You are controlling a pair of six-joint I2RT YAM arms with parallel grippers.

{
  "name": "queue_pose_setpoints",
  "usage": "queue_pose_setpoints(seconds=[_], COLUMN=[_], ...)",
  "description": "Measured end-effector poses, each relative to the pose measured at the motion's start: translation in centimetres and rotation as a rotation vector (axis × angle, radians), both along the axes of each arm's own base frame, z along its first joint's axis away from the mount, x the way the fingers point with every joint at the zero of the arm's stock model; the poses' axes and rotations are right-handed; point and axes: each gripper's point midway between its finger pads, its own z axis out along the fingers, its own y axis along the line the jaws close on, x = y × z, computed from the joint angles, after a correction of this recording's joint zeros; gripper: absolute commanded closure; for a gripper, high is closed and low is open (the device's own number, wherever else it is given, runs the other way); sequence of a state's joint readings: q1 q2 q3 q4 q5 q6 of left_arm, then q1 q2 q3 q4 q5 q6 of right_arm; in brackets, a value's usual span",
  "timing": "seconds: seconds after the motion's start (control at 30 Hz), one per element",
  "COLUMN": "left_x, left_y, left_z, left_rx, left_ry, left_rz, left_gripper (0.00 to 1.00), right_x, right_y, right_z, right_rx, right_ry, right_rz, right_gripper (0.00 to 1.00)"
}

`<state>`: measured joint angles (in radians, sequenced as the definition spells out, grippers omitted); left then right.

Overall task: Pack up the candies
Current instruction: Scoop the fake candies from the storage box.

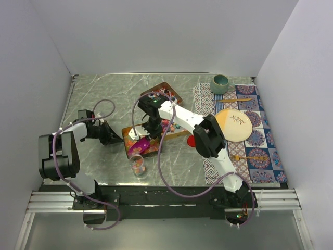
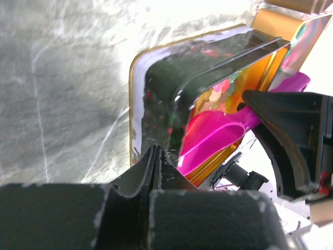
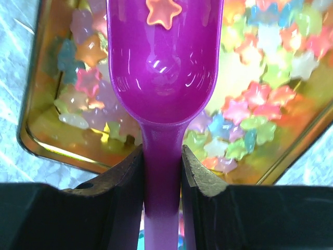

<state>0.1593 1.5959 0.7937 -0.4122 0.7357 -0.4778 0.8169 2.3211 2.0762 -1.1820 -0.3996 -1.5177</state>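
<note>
The candies (image 3: pixel 260 99) are small pastel star pieces lying in a gold tray (image 3: pixel 25 136). My right gripper (image 3: pixel 162 151) is shut on the handle of the purple scoop (image 3: pixel 164 78), held low over the tray with one orange star in its bowl. In the top view the right gripper (image 1: pixel 151 126) is over the tray (image 1: pixel 128 134), with the scoop (image 1: pixel 138 146) at the tray's near left end. My left gripper (image 2: pixel 155 152) is shut and empty, just outside the tray's left wall (image 2: pixel 156 88). A glass jar (image 1: pixel 138 165) holding some candies stands in front of the tray.
A flat red lid (image 1: pixel 191 140) lies right of the tray. A second wooden tray (image 1: pixel 167 91) sits behind. On the patterned mat (image 1: pixel 260 151) at the right are a plate (image 1: pixel 237 125), a green cup (image 1: pixel 220 82), a knife and a fork.
</note>
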Motion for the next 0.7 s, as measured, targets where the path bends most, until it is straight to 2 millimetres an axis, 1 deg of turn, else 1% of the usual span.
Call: queue_pose_setpoints(seconds=[0.17, 0.37, 0.47, 0.6, 0.7], left_x=[0.7, 0.8, 0.8, 0.9, 0.8], left_y=[0.1, 0.2, 0.4, 0.7, 0.8], left_z=[0.7, 0.9, 1.0, 1.2, 1.2], left_rx=[0.008, 0.013, 0.014, 0.015, 0.015], left_ry=[-0.030, -0.040, -0.038, -0.039, -0.033], left_rz=[-0.017, -0.029, -0.028, -0.023, -0.019], left_gripper=[0.99, 0.99, 0.99, 0.99, 0.99], right_x=[1.1, 2.1, 2.0, 1.0, 0.9], right_y=[-0.8, -1.3, -1.4, -2.0, -2.1], right_z=[0.2, 1.1, 0.9, 0.5, 0.6], right_rx=[0.005, 0.038, 0.052, 0.047, 0.047], right_ry=[0.000, 0.024, 0.047, 0.082, 0.096], right_rz=[-0.040, -0.083, -0.097, -0.119, -0.148], right_gripper=[1.00, 1.00, 1.00, 1.00, 1.00])
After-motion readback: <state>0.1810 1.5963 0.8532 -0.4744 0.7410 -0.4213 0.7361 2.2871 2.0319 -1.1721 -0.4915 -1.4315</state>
